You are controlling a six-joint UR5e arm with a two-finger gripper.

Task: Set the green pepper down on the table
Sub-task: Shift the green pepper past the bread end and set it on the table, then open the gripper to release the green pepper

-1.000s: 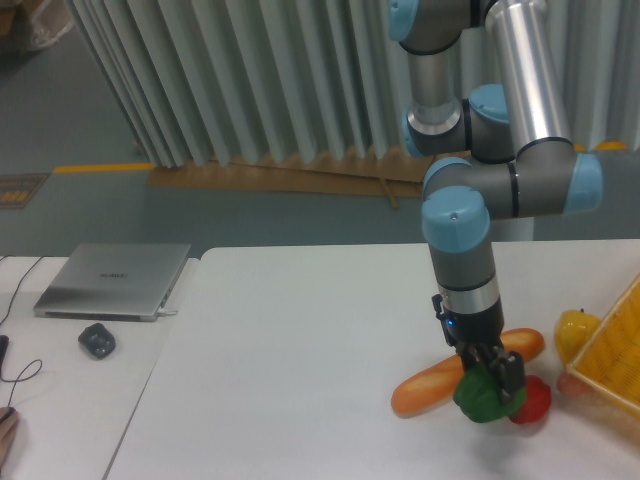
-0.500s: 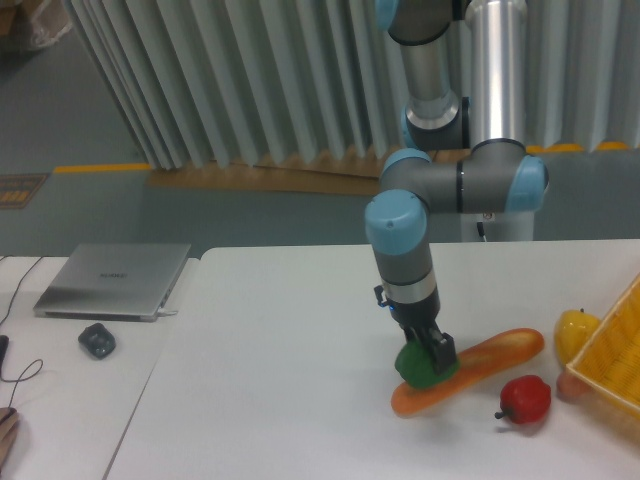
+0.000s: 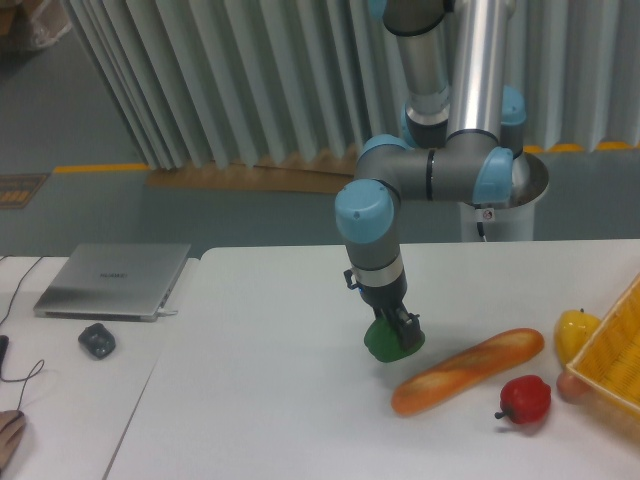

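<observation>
The gripper [image 3: 398, 332] is squeezing the green pepper [image 3: 385, 341] tight, low over the white table [image 3: 260, 400], with the long bread loaf [image 3: 467, 370] just beside the pepper at about 4 o'clock.

The table [image 3: 280, 400] fills the lower centre and right of the frame. Near its middle the gripper [image 3: 398, 332] reaches down from the arm [image 3: 420, 180] above, with the green pepper [image 3: 383, 342] between its fingers, low over the tabletop. Just right of the pepper and a little lower lies the bread loaf [image 3: 468, 371], slanting up toward the right. Below the loaf's right end sits the red pepper [image 3: 525, 400]. At the right edge lies the yellow pepper [image 3: 575, 330], touching the basket [image 3: 615, 355] in the lower right corner. On the adjoining desk at left sit the laptop [image 3: 115, 280] and, below it, the mouse [image 3: 97, 341].
</observation>
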